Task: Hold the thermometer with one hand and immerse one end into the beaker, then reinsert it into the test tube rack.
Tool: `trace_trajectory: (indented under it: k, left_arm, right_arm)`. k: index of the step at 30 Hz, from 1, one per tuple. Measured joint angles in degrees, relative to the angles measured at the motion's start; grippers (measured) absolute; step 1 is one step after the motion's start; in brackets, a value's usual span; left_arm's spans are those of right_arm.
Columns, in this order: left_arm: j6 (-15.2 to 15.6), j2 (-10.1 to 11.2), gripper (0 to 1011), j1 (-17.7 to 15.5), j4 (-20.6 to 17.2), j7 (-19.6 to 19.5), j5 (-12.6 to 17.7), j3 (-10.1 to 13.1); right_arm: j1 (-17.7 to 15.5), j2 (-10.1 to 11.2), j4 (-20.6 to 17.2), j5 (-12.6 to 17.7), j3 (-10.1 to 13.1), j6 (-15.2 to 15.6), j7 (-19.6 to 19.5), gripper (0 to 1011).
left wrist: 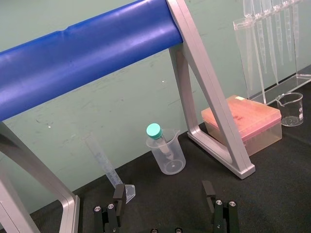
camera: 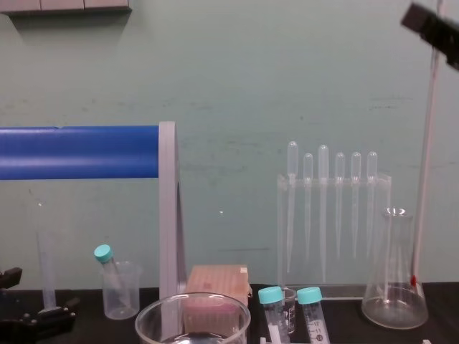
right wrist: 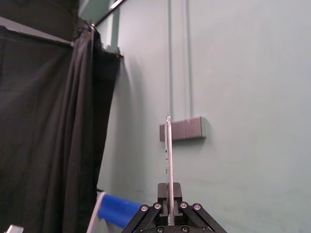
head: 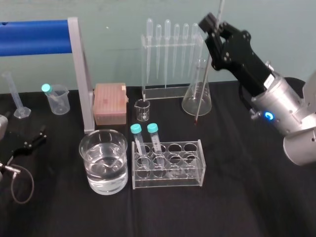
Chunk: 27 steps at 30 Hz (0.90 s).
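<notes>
Far right, the long black right gripper clamps the thin clear glass thermometer near its top; its red tip hangs by the conical glass flask (the wide clear glass beaker sits near left); a low leftward swing risks striking the flask; the left gripper idles near left, fingers parted.

The thermometer, a long thin clear glass rod with fine scale marks and a small red tip, hangs nearly upright with the red end down. It is clear of the black surface, behind the test tube rack and well apart from the beaker. The right gripper, black on a silver wrist with a blue ring, is raised high with its jaws clamped on the rod's upper part. The wide clear glass beaker stands upright just left of the clear rack, about half full of water.
</notes>
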Motion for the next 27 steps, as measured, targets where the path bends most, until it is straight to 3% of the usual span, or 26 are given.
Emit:
trace_trajectory:
  k: [15,27]
  left_arm:
    - [0.0,0.0,1008,0.0,0.0,0.0,0.0,0.0]
    - [0.0,0.0,1008,0.0,0.0,0.0,0.0,0.0]
  right_arm:
    - [-0.09,-1.1,5.48,1.22,-1.27,1.36,3.09,55]
    - [0.44,-1.22,7.39,0.91,-2.38,1.83,3.86,55]
